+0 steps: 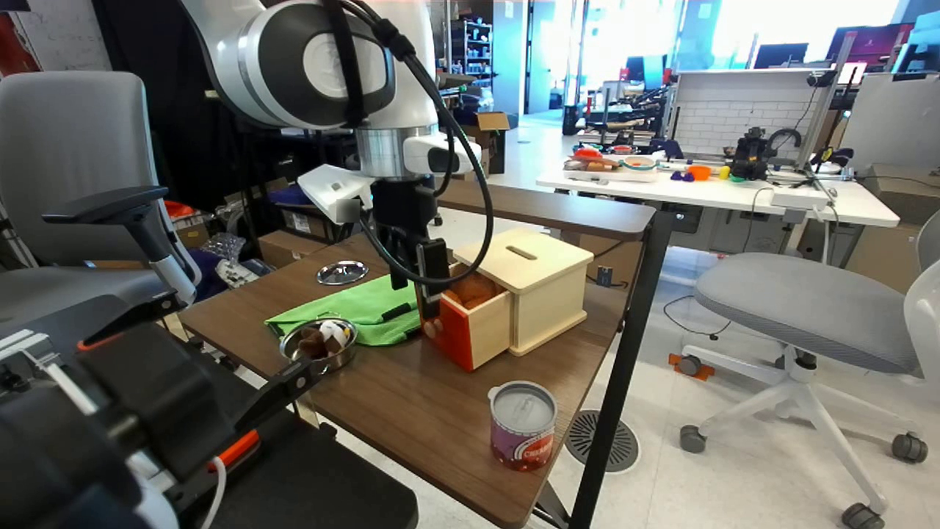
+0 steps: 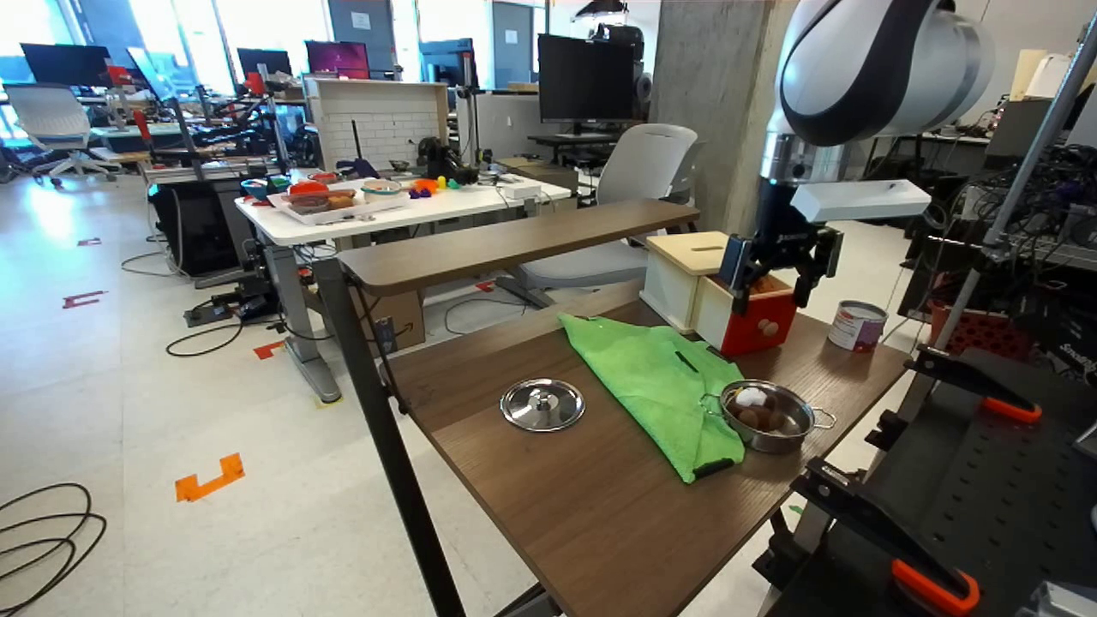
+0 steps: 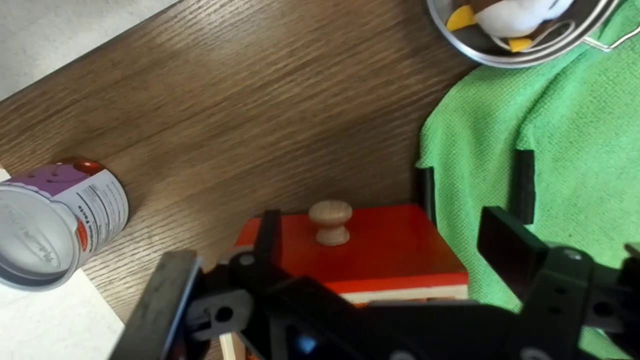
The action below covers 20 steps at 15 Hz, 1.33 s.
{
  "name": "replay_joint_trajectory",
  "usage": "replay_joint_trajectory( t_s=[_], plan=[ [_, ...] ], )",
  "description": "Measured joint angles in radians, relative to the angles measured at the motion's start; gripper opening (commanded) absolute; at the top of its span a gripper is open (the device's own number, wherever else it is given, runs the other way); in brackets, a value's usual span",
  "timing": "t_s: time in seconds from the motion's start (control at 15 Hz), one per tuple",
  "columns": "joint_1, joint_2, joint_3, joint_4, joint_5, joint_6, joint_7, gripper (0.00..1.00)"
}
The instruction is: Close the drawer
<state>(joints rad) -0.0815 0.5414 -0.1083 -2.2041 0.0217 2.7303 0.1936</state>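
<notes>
The drawer [image 1: 464, 332] projects from its wooden box [image 1: 547, 301], along one edge of the desk [image 2: 566, 493]. The tool [image 2: 770, 305] hangs at the red front [image 3: 390, 245], fingers [image 3: 510, 250] wide, grasping nothing; contact cannot be told. Approach appears to be the step in hand; the next move calls for a push toward the box. Desk count: one drawer, one box, one can [image 1: 523, 433] near that edge's corner, one cloth [image 2: 660, 386], one pan [image 2: 776, 441], one lid [image 2: 542, 407].

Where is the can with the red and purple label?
In an exterior view, the can stands upright near the right corner of the tabletop, just right of the open red-fronted drawer.
</notes>
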Motion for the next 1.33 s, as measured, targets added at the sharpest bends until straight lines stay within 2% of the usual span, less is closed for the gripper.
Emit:
replay_joint_trajectory(
  t_s=[0.33, 0.6, 1.33],
  plan=[
    [0.023, 0.036, -0.047, 0.0, -0.021, 0.014, 0.0, 1.0],
    [0.035, 0.069, -0.068, 0.016, -0.03, 0.068, 0.001, 1.0],
    [0.047, 0.16, -0.077, 0.101, -0.022, 0.231, 0.035, 1.0]
  ],
)
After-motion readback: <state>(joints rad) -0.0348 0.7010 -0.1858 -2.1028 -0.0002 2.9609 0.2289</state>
